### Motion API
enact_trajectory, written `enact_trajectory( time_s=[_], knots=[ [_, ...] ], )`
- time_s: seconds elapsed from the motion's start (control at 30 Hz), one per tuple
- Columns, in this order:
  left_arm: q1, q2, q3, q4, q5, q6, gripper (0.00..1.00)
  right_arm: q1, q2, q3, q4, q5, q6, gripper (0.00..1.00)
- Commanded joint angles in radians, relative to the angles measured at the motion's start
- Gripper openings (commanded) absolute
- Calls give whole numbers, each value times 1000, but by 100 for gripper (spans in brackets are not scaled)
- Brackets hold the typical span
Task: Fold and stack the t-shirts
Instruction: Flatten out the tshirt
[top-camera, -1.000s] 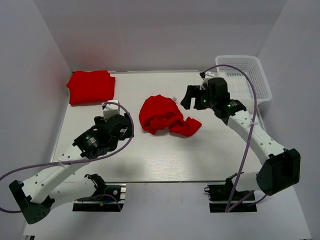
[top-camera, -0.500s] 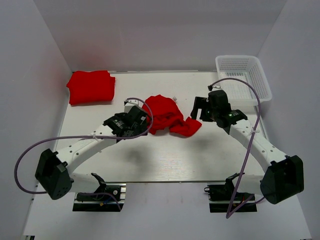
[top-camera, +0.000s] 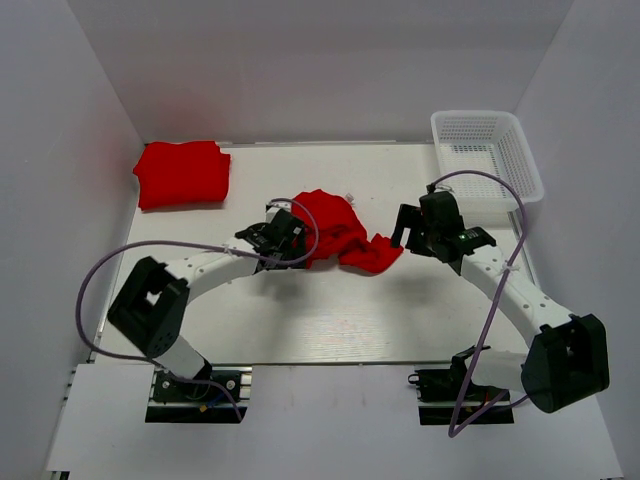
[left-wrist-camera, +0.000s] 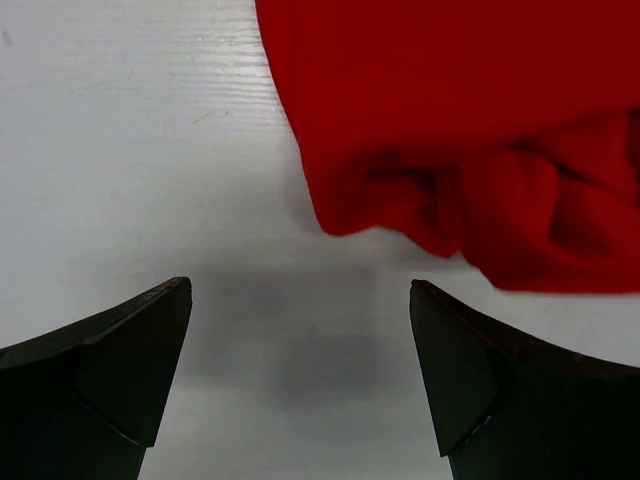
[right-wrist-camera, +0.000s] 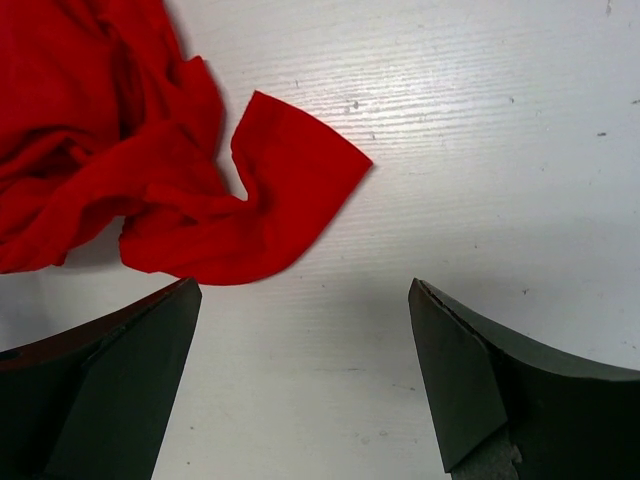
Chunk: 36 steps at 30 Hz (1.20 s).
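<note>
- A folded bright red cloth t-shirt (top-camera: 182, 173) lies at the far left corner of the white table (top-camera: 330, 320), well apart from both arms; I judge it the start of the stack.
- The left gripper (top-camera: 283, 240) is spread wide and holds nothing; it sits just beside the left edge of the crumpled bright red cloth t-shirt (top-camera: 335, 232) lying mid-table; it would do best to pinch a single hem, not the bunched roll.
- The right gripper (top-camera: 410, 225) is also wide and empty, near the shirt's flat loose flap (right-wrist-camera: 290, 170); that flap looks the easier hold for spreading the cloth.
- The white plastic mesh basket (top-camera: 490, 150) stands at the far right corner.
- Only the overhead view shows both shirts; the left wrist view shows twisted folds at the shirt's near edge; the right wrist view shows the flap's clean outline.
</note>
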Motion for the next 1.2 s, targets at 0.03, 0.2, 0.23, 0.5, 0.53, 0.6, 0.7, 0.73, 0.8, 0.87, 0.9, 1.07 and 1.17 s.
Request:
enact_trajectory(
  time_s=[0.03,0.2,0.23,0.5,0.53,0.6,0.7,0.73,0.8,0.87,0.9,1.07,1.17],
  knots=[
    [38,97,109,56,20,25,100,-7,-14,-26,7,7,20,91],
    [69,154,136,79,66,25,95,-13,6,-41,25,-2,18,91],
    [81,154,136,88,77,25,93,-13,15,-47,36,-8,17,91],
    [112,174,125,142,137,50,58,-17,122,-64,138,-18,41,91],
    [112,174,125,151,155,59,54,-18,133,-58,142,-19,44,91],
    [121,187,136,160,169,59,43,-18,187,-44,154,-21,64,91],
    [121,206,136,184,190,82,21,-17,254,-18,172,-15,81,91],
    [121,207,146,184,190,91,13,-16,277,2,175,-15,79,91],
    [121,228,166,174,190,105,0,-16,326,26,176,13,96,91],
    [121,228,166,186,190,117,0,-16,345,30,177,39,107,89],
    [121,219,154,186,190,117,0,-18,353,31,180,30,113,89],
    [121,142,79,261,180,126,0,-16,425,49,225,-8,124,89],
    [121,118,70,261,180,148,0,-18,463,72,225,-24,133,87]
  ],
)
